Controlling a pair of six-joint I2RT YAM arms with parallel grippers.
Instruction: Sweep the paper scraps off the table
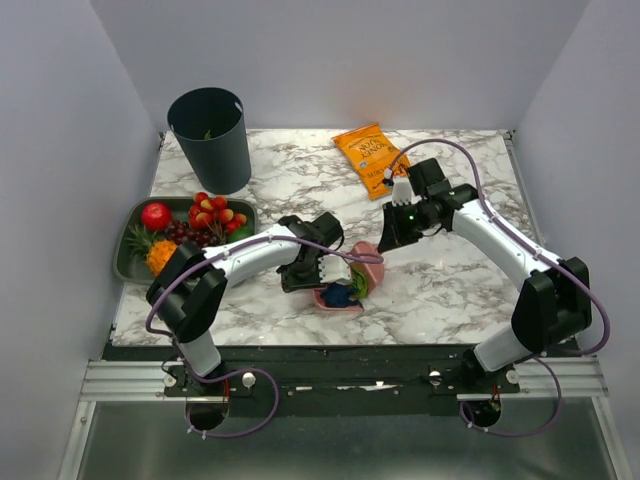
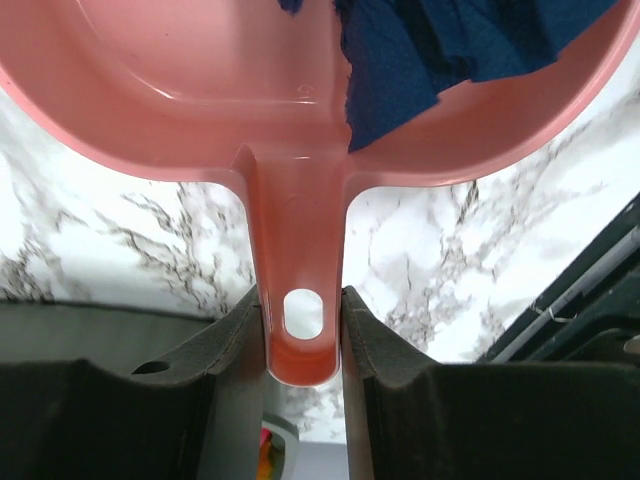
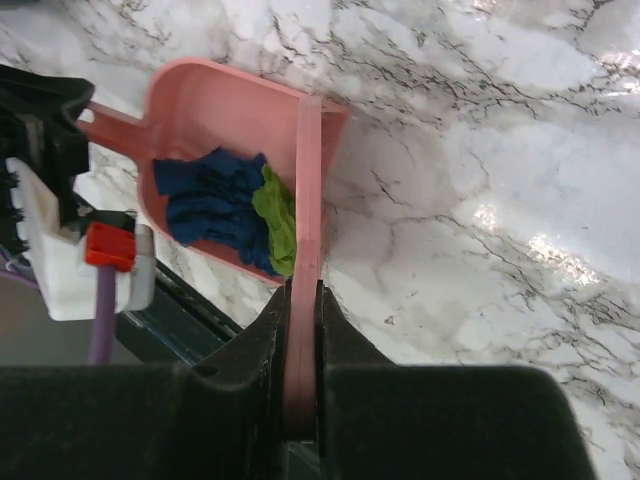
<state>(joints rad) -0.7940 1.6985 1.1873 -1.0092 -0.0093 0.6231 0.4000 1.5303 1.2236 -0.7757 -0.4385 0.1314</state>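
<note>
A pink dustpan (image 1: pixel 330 299) rests on the marble table (image 1: pixel 450 280) near its front edge. My left gripper (image 2: pixel 302 330) is shut on the dustpan's handle (image 2: pixel 298 250). A blue paper scrap (image 3: pixel 210 200) and a green one (image 3: pixel 278 215) lie inside the pan; the blue paper scrap (image 2: pixel 440 50) fills the pan's right side in the left wrist view. My right gripper (image 3: pixel 302 340) is shut on a flat pink sweeper (image 3: pixel 308 200), seen edge-on, which stands across the pan's mouth against the scraps. From above, the right gripper (image 1: pixel 392 230) sits just right of the pan.
A dark bin (image 1: pixel 210 135) stands at the back left. An orange snack bag (image 1: pixel 372 155) lies at the back centre. A dark fruit tray (image 1: pixel 130 250) with toy fruits is at the left edge. The table's black front edge (image 1: pixel 330 350) runs just below the dustpan.
</note>
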